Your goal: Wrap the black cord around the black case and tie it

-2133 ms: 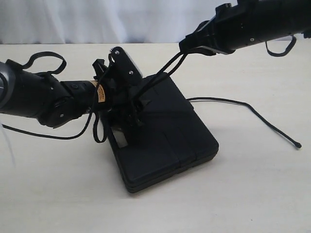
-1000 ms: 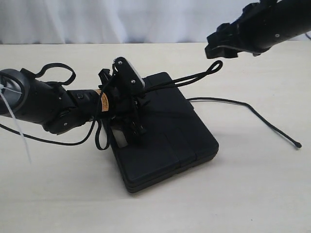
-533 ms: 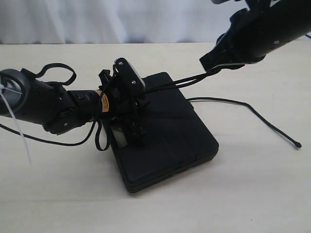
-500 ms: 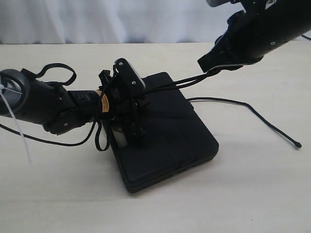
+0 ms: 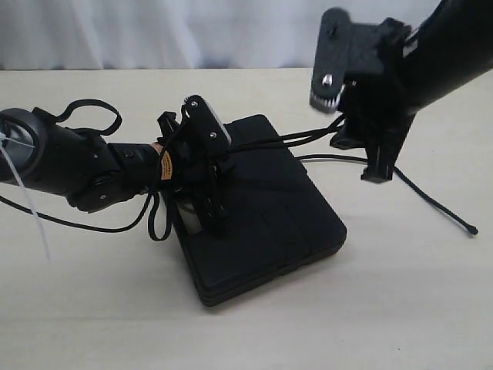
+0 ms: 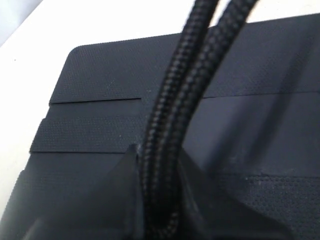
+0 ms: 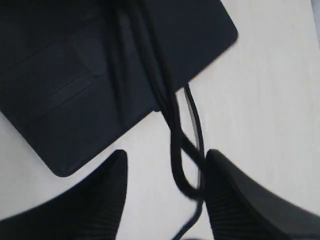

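The left end effector (image 5: pixel 209 196) is closed on two strands of the black cord (image 5: pixel 300 137), which are seen in the left wrist view pinched side by side between its fingers (image 6: pixel 100 210). It is laid over the 10 o'clock corner of the black case (image 5: pixel 269 223), so that part of the lid there is hidden in the exterior view. From this pinch the doubled cord is carried across the top of the case toward 2 o'clock, where it ends in a small loop.

The right end effector (image 5: pixel 348 135) is held over that loop with its fingers (image 7: pixel 100 200) spread wide. In the right wrist view the loop is seen in the gap between them, gripped by neither. Part of the cord is covered by this end effector in the exterior view. Beyond it a single strand is led along the table (image 5: pixel 92 308) toward 4 o'clock, its tip well apart from the case.

The case is laid flat on the table near the middle. The left arm is brought in from 9 o'clock, with an orange label (image 5: pixel 163 162) on it and thin smooth cables (image 5: pixel 85 105) looped around it. A white strip (image 5: pixel 23 200) is seen at the 9 o'clock edge. A pale curtain (image 5: pixel 154 31) is hung behind the table at 12 o'clock.
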Controlling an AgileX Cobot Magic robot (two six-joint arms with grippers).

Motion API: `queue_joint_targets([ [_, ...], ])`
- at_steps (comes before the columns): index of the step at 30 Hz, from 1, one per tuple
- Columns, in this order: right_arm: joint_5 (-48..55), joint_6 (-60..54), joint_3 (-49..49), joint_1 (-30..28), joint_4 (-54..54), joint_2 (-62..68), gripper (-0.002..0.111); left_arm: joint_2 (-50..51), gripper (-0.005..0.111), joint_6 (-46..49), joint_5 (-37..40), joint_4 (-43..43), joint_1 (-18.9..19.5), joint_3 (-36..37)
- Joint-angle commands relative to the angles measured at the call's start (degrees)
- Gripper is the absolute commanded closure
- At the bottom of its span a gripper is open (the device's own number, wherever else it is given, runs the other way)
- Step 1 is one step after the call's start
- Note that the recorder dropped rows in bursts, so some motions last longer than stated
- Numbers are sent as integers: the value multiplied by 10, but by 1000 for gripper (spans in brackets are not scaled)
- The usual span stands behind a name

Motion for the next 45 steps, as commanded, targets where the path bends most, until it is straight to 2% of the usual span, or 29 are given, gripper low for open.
queue_joint_targets([
  [1, -125, -195, 56, 25, -8, -2, 62, -1, 107, 6, 5, 4, -1, -2],
  [4, -166, -205, 82, 25, -62, -2, 62, -1, 107, 13, 5, 4, -1, -2],
  [9, -188, -127, 95, 24, -177, -2, 63, -1, 107, 15, 5, 4, -1, -2],
  [12, -177, -68, 95, 24, -231, -1, 85, -1, 107, 15, 5, 4, -1, -2],
  [15, -177, -37, 95, 24, -223, -1, 104, -1, 107, 15, 5, 4, -1, -2],
  [17, -167, 15, 92, 24, -202, -1, 104, -1, 107, 15, 5, 4, -1, -2],
  [21, -107, 112, 58, 18, -139, -1, 104, -1, 107, 22, 5, 4, -1, -2],
  [23, -58, 116, 27, 4, -77, -1, 104, -1, 107, 28, 5, 4, -1, -2],
  [27, 77, 92, -38, -56, 92, 3, 104, -1, 107, 51, 7, 4, -1, -2],
  [31, 193, 132, -81, -138, 235, 32, 104, -1, 107, 86, 3, 3, -1, -2],
  [33, 213, 165, -81, -179, 304, 56, 104, -1, 107, 94, -4, 3, -1, -2],
  [36, 236, 198, -80, -205, 390, 100, 104, -1, 107, 104, -12, 3, -1, -2],
  [45, 233, 200, -80, -188, 535, 184, 104, 1, 107, 104, -20, 3, -1, -2],
])
